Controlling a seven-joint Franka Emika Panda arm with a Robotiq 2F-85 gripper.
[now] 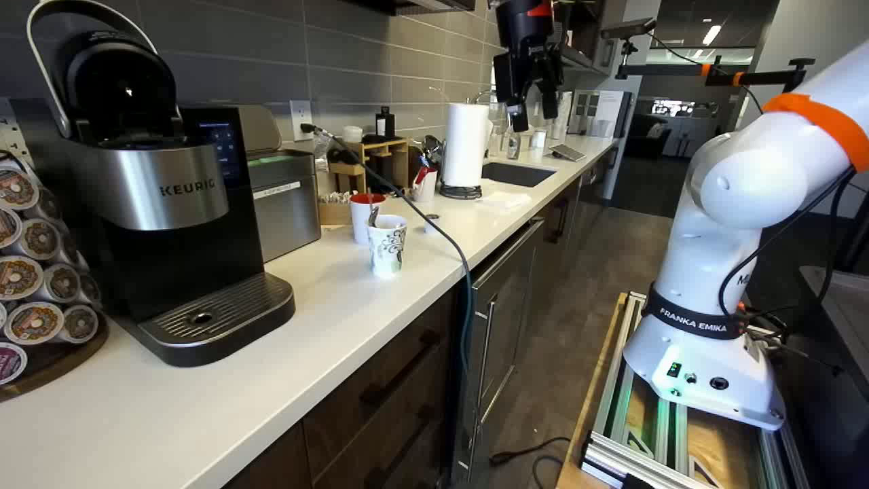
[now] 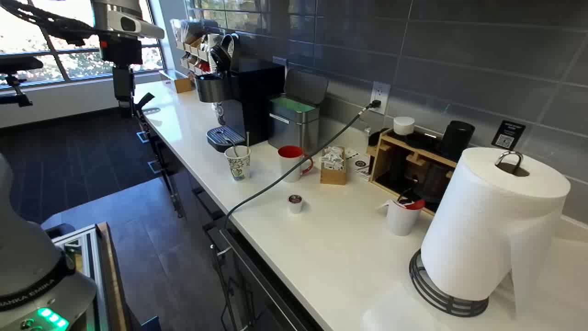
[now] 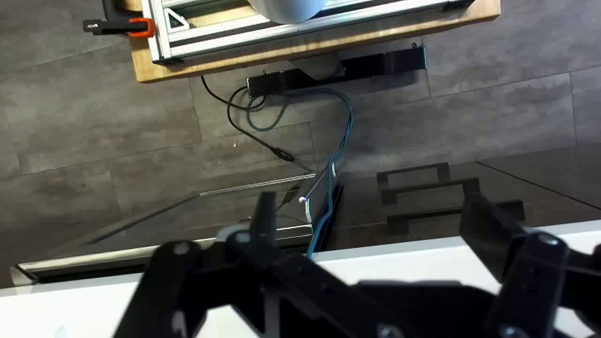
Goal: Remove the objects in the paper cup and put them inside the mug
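Observation:
The paper cup [image 1: 387, 251] is white with a dark leafy print and no handle. It stands upright on the counter and also shows in an exterior view [image 2: 238, 166]. A spoon [image 1: 373, 216] and a thin stick [image 2: 248, 139] poke out of its top; its inside is hidden. The mug [image 2: 289, 169] is white outside, red inside, with a red handle. It stands upright beside the cup, partly behind it in an exterior view [image 1: 360, 221]. My gripper [image 1: 534, 114] is open and empty, high above and away from both. The wrist view shows its spread fingers [image 3: 371, 204] over the counter edge.
A dark cable [image 2: 280, 177] runs from the wall outlet across the counter near the mug. A coffee machine [image 1: 163, 190], metal bin [image 2: 294, 119], packet box [image 2: 333, 168], coffee pod [image 2: 295, 203], wooden organizer [image 2: 409, 156], another white-and-red cup [image 2: 402, 218] and paper towel roll [image 2: 494, 230] stand around.

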